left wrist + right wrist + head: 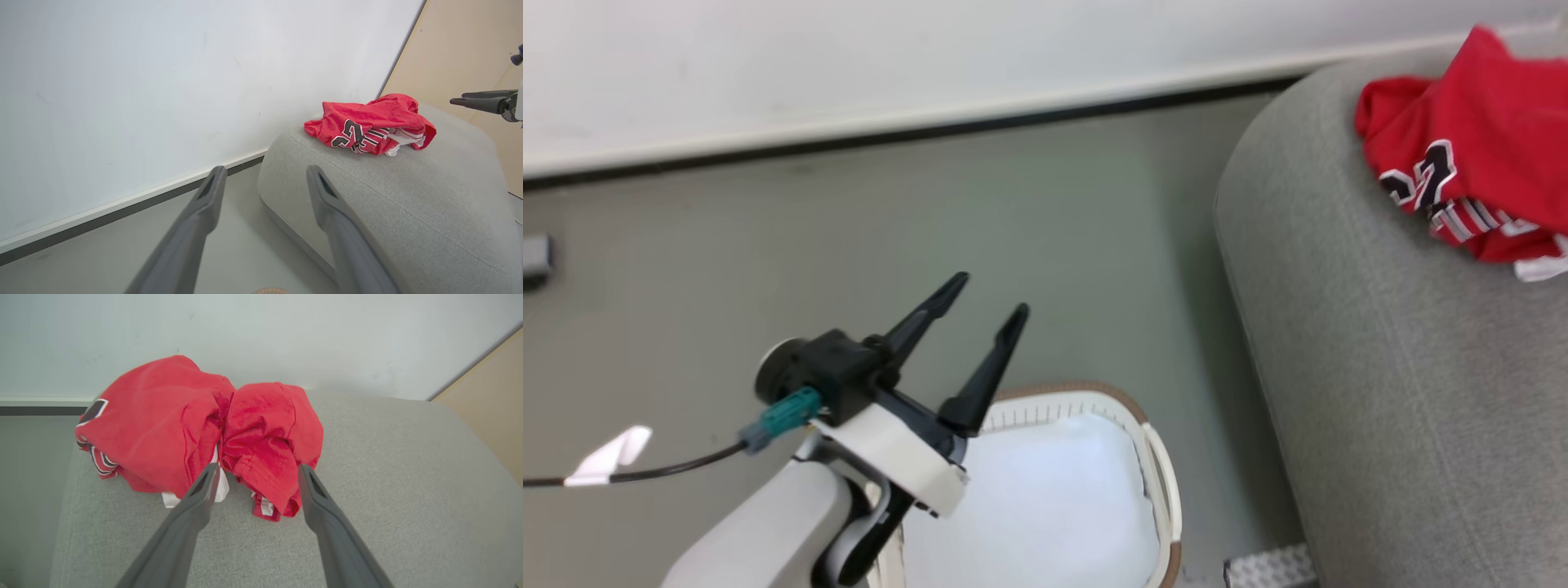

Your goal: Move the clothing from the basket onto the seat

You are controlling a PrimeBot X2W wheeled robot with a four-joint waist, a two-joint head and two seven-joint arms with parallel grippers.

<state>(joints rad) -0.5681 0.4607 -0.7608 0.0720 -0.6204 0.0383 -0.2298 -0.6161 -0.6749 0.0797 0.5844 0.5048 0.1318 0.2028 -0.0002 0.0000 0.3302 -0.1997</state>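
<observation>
From the head view, my left gripper (993,293) is up over the floor (931,212), and its two dark fingers are spread apart with nothing in them. Just below it is the basket (1168,482), with a pale cloth (1054,498) inside. A black cable (645,472) runs off the wrist to the left. The big grey seat (1380,367) stands right of the basket, with a strip of floor between them. The clothing (1470,163) lies in a heap on the seat top, at its far edge by the white wall (849,65). A small bumpy grey plate (1270,567) sits by the seat's near corner.

From the left wrist view, the left gripper (266,171) points at the seat's (408,204) near rounded edge. Nothing is between its fingers. The clothing (367,128) rests on the far corner of the seat by the wall. My right gripper (453,100) pokes in from the right, above the seat, apart from the heap. A tan panel (461,49) stands behind it.

From the right wrist view, the right gripper (258,468) has its fingers wide apart and is not squeezing anything. The clothing (196,433) is bunched up right ahead of the tips on the seat (388,477). I cannot tell if the tips touch it.
</observation>
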